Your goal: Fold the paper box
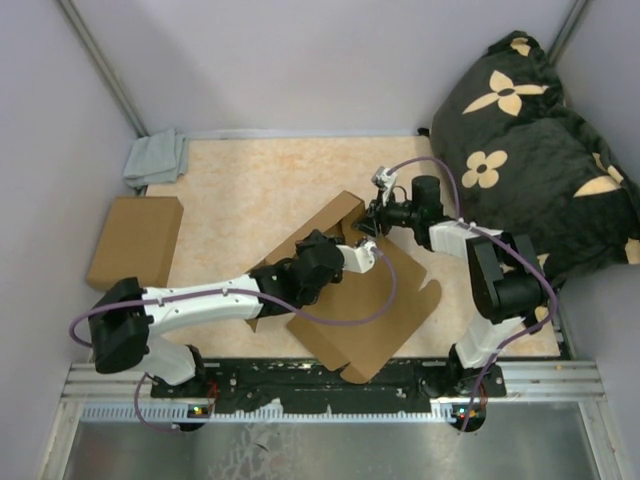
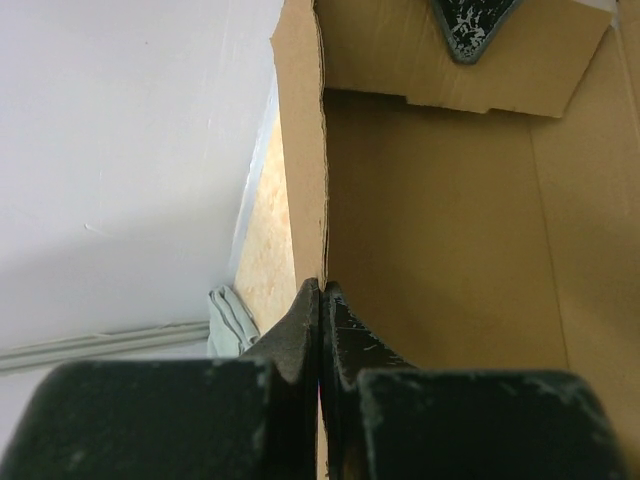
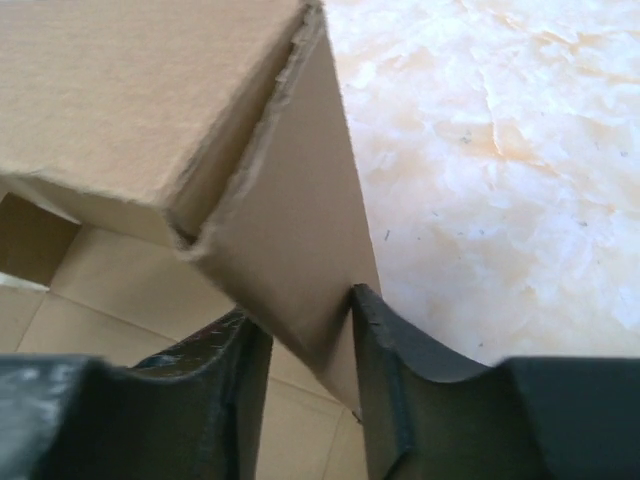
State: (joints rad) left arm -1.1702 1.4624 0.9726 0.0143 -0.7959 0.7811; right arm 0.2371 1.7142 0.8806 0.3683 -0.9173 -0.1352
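Your paper box lies in the lower middle of the top view, on the beige table. Its flat panel reaches toward the bottom edge, and a raised wall slants up toward the centre of the frame.

Your left gripper sits at the centre of the top view. In the left wrist view, the left gripper is pinched tight on the near end of an upright wall of the paper box, with the fingers pressed together and only the cardboard edge between them. A dark fingertip of the other arm shows at the top of that frame.

Your right gripper is just above and right of the left one, at the upper end of the raised wall. In the right wrist view, the right gripper is narrow and is closing around a tilted flap of the paper box, one finger on each side.

A plain cardboard box rests at the left. A grey cloth lies above it, and a black flowered cushion fills the upper right.
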